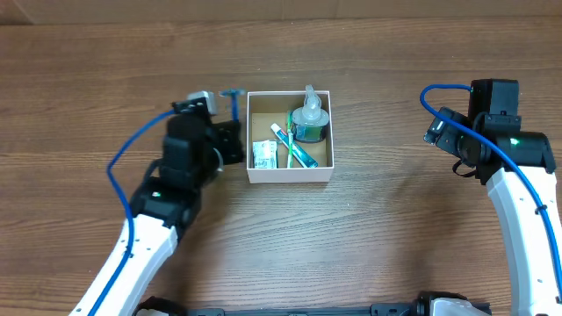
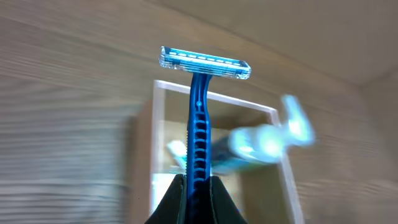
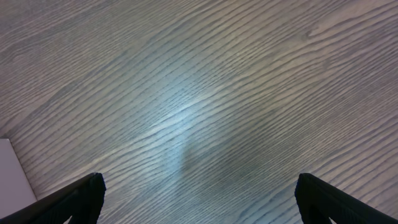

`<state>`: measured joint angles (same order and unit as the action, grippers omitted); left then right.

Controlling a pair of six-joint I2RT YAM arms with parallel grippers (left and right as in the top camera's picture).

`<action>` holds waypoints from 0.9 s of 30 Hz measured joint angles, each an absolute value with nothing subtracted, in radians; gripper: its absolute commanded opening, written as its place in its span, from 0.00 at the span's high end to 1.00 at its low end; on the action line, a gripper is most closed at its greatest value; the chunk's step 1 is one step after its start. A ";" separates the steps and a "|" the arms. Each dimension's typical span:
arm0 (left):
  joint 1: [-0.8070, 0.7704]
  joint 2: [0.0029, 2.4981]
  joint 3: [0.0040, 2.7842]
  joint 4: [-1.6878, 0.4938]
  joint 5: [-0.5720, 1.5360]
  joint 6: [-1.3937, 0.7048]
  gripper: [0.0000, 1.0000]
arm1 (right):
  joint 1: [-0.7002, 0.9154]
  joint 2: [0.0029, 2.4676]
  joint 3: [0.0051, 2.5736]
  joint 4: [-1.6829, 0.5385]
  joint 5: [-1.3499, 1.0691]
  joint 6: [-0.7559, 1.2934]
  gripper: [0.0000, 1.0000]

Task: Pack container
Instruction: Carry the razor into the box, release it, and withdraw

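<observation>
The container (image 1: 290,175) is a square white-walled box with a tan floor at the table's middle. It holds a clear pump bottle (image 1: 310,117), a green toothbrush (image 1: 289,145), a teal tube (image 1: 301,154) and a small white packet (image 1: 264,154). My left gripper (image 2: 198,186) is shut on the handle of a blue razor (image 2: 199,106), held just left of the container's left wall with its head (image 1: 233,93) near the far corner. The container (image 2: 161,112) shows blurred behind the razor. My right gripper (image 3: 198,199) is open and empty over bare wood, far right of the container.
The wooden table (image 1: 395,237) surrounds the container. A white corner (image 3: 12,168) shows at the left edge of the right wrist view. Blue cables run along both arms.
</observation>
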<state>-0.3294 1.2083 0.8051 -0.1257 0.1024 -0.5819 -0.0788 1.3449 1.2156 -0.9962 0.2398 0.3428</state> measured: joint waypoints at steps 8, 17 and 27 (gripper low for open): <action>-0.531 1.298 0.805 -0.073 -0.018 -0.693 0.87 | -0.079 1.345 1.216 -0.996 0.240 0.343 0.00; -0.544 1.449 0.805 0.070 -0.059 -0.708 0.64 | -0.079 1.345 1.216 -0.996 0.240 0.343 0.00; -0.534 1.445 0.805 0.196 -0.071 -0.658 0.00 | -0.079 1.345 1.216 -0.996 0.239 0.342 0.00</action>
<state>-0.5343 1.4452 0.8051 0.1955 -0.0708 -0.6582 -0.0788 1.3449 1.2156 -0.9958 0.2394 0.3424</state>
